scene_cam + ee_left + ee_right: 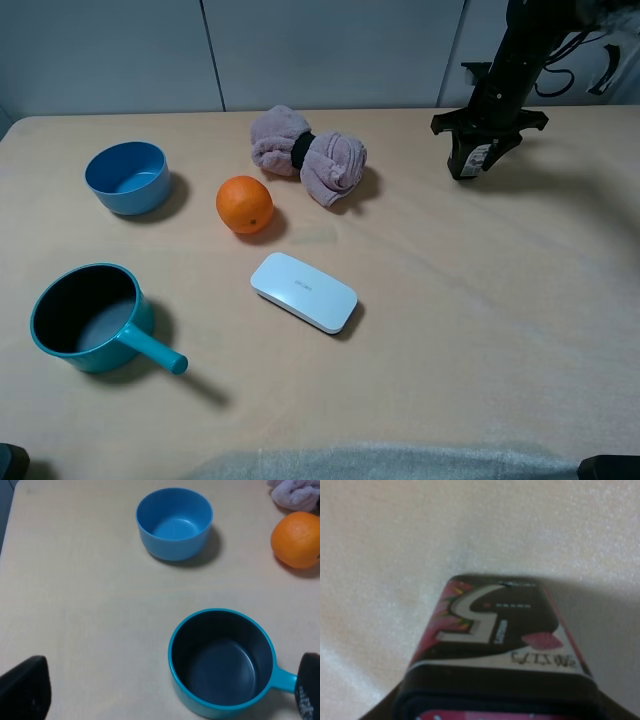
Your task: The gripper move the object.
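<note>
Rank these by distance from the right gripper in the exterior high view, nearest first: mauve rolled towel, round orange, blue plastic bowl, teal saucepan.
From the right gripper, shut on the small dark box:
1. Mauve rolled towel, back centre.
2. Round orange, just left of centre.
3. Blue plastic bowl, far left, back.
4. Teal saucepan, front left.

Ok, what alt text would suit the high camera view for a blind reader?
A black robot gripper holds a small dark box at the back right of a beige table. To its left lie a rolled towel, orange, white case, blue bowl and teal pot.
</note>
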Controlling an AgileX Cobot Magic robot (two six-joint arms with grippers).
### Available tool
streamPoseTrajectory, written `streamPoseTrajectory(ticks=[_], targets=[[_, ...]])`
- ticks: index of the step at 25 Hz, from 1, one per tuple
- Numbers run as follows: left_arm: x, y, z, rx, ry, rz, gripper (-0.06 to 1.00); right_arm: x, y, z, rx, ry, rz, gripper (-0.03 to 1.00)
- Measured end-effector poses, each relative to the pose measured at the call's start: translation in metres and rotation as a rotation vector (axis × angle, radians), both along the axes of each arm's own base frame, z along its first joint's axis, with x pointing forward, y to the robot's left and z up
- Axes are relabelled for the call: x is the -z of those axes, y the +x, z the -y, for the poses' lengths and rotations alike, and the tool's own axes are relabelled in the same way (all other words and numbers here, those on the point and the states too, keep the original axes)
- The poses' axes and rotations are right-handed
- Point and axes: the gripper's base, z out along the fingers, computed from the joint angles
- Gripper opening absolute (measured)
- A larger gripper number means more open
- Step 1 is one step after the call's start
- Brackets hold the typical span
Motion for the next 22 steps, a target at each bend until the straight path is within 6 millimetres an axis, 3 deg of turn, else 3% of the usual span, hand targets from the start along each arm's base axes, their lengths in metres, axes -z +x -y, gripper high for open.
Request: streamPoseTrajectory(ticks=[14, 22], targets=[[0.0, 0.0, 0.0, 0.0, 0.0, 0.0, 0.99, -0.053, 0.012, -0.002, 0.012, 0.02, 0.09, 0.37], [0.0, 0.0, 0.0, 0.0, 0.0, 0.0, 0.99, -0.102, 0.005, -0.001, 0.014, 0.035, 0.19, 0.37]])
